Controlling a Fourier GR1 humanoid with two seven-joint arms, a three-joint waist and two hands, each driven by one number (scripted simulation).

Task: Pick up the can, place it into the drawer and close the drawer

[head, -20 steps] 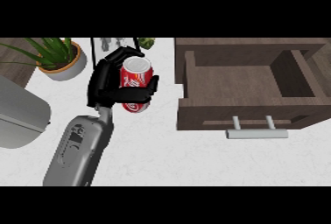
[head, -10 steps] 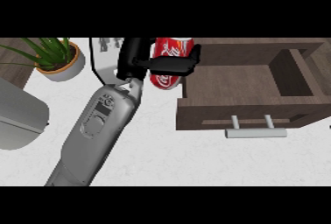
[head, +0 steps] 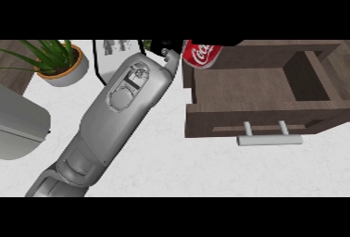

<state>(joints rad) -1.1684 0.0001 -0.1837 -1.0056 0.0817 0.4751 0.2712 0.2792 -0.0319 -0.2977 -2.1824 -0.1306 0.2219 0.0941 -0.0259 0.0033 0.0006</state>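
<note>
Item: red cola can, held at the view's upper edge, its upper part cut off there; it sits above the rear left corner of the drawer, partly over the drawer's left wall. Holder: left robot hand, black, mostly cropped by the upper edge, with fingers curled round the can from its left side and a black strip across its top. Grey forearm runs from lower left up to the hand. Drawer: brown wood, pulled open, interior bare, a pale bar handle on its front. White worktop carries a potted plant at upper left and a grey rounded object at the left edge.
</note>
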